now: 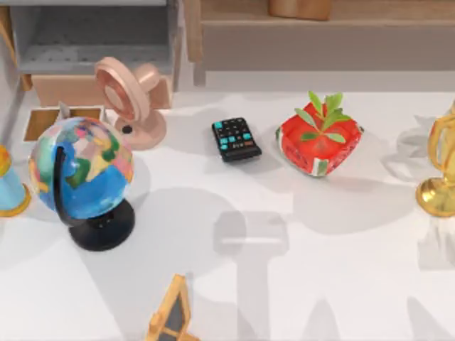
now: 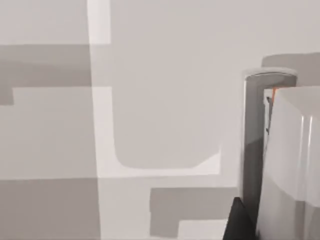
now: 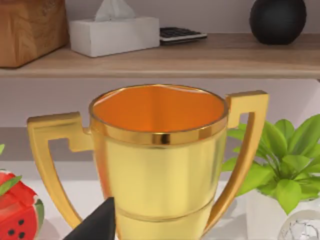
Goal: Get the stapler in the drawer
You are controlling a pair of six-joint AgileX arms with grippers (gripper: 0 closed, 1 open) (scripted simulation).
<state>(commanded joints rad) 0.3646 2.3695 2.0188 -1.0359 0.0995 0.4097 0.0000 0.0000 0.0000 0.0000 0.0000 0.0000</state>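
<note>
On the white table (image 1: 341,270), soft grey shadows lie across the middle and the near edge, one a rounded block with a pale line through it. At the far left corner the drawer (image 1: 43,124) sits open with its tan inside showing, just beside the grey shelf unit (image 1: 92,35) and partly hidden by the globe (image 1: 82,170), which stands on a black foot near the left edge. A pink fan (image 1: 131,99) stands just behind the globe. The black remote (image 1: 236,139) lies near the far edge at the middle, with a red watermelon-patterned box (image 1: 318,138) topped with green leaves to its right. A gold trophy (image 1: 441,170) stands at the right edge, a blue and gold thing (image 1: 8,188) at the left edge and a small framed board (image 1: 170,316) at the near edge. A long wooden shelf (image 1: 320,28) runs behind the table. In the right wrist view it carries a tissue box (image 3: 114,34), a flat keypad (image 3: 181,34) and a black ball (image 3: 277,20), and a leafy plant (image 3: 280,165) grows in a white pot beside the trophy. The right gripper (image 3: 97,225) hangs in front of the trophy; I cannot tell how far open it is. The stapler (image 2: 292,160), glossy white with a dark strip, stands close against the left wrist camera, just beside the left gripper (image 2: 240,222), over bare shadowed table. Whether that gripper has hold of it I cannot tell.
</note>
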